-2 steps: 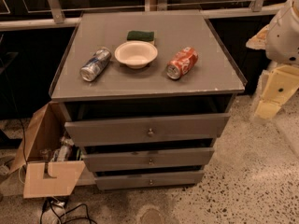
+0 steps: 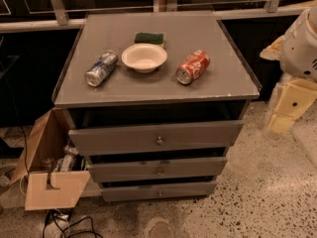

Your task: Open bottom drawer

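Observation:
The grey cabinet (image 2: 124,90) has three drawers, each pulled out a little. The bottom drawer (image 2: 129,191) has the slimmest front and a small round metal knob (image 2: 159,193) at its centre; its inside is hidden under the middle drawer (image 2: 124,170). The widest, top drawer (image 2: 114,139) sits above both. My arm (image 2: 302,43) comes in at the right edge, white and cream. My gripper (image 2: 283,119) hangs right of the cabinet, higher than its top and well apart from every knob.
On the cabinet top lie a silver-blue can (image 2: 101,69), a white bowl (image 2: 144,57), a green sponge (image 2: 149,37) and a red can (image 2: 193,66). An open cardboard box (image 2: 49,187) with clutter and cables (image 2: 64,224) stands at the left. The floor is speckled.
The arm sits slightly lower in the picture. The three drawers stand as before.

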